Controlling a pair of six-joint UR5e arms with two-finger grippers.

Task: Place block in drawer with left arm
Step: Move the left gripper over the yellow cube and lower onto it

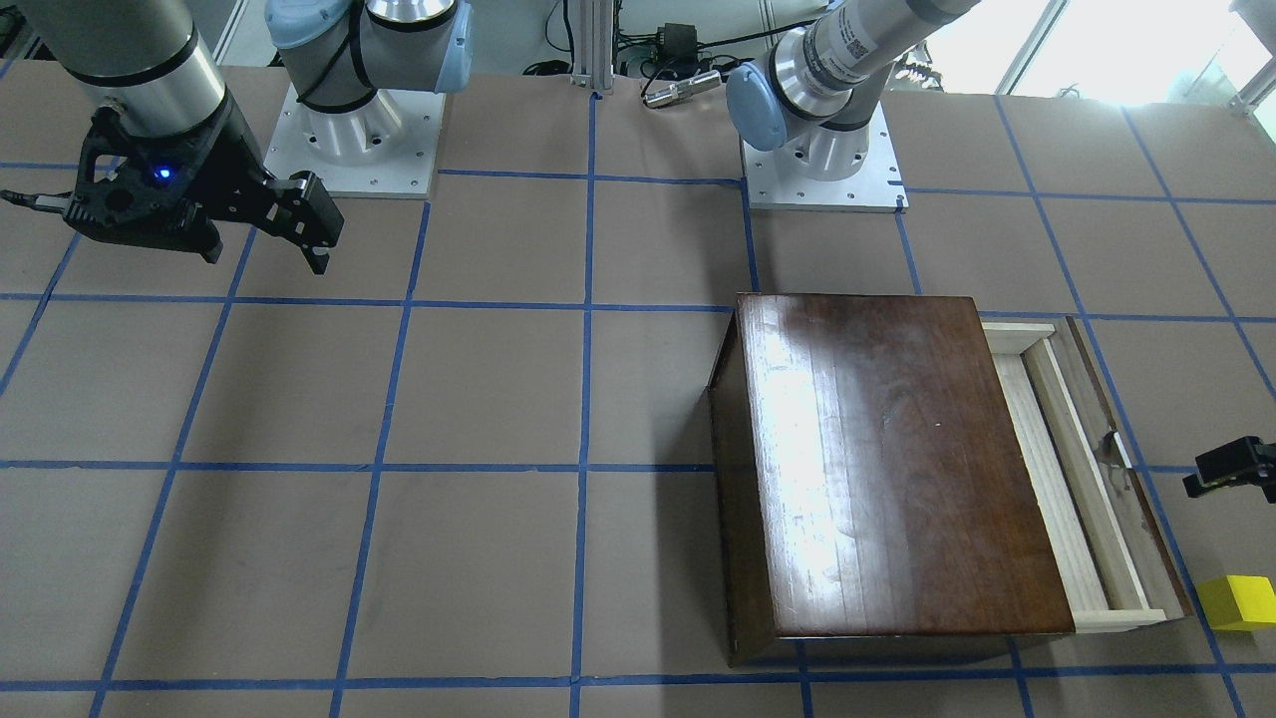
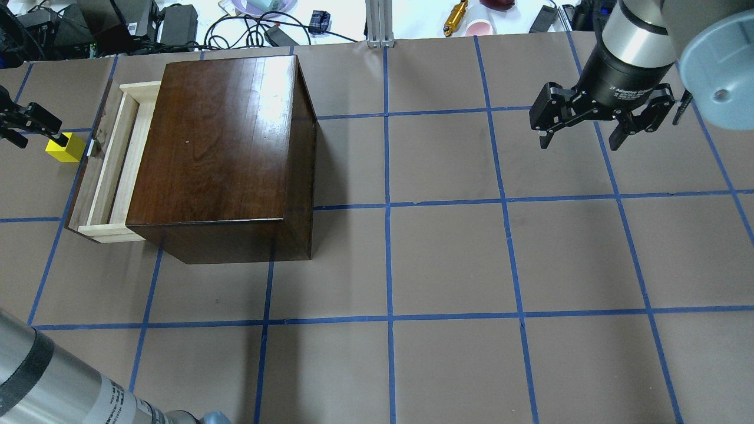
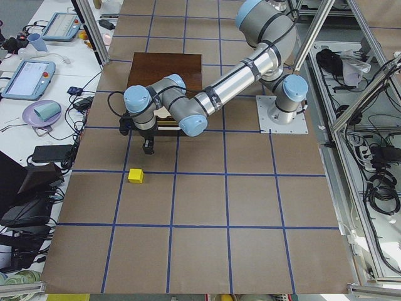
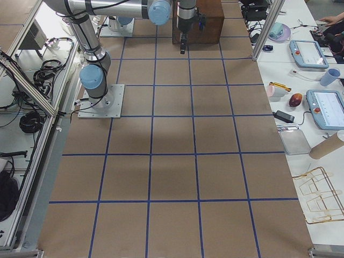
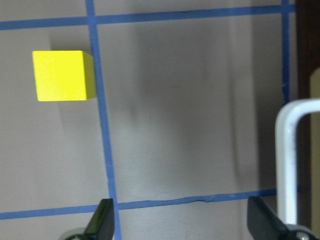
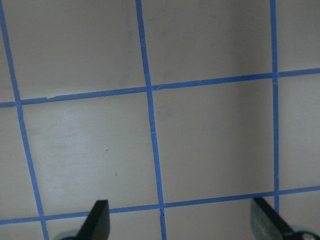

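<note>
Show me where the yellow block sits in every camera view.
Front-facing: block at lower right edge.
Overhead: block at far left.
Exterior left: block left of centre.
Exterior right: not visible.
Left wrist: block upper left.
Right wrist: not in it.
Landmark: the open drawer beside it.

My left gripper (image 5: pixel 181 220) is black, the block (image 5: pixel 62 75) bright yellow, the table (image 2: pixel 447 259) taupe with a blue grid, the drawer (image 2: pixel 121 171) pale wood, dark-fronted.

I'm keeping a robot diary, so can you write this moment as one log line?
drawer: pulled open | block: on table beside drawer front | left tool: open, empty, near block | right tool: open, empty, far side
</note>
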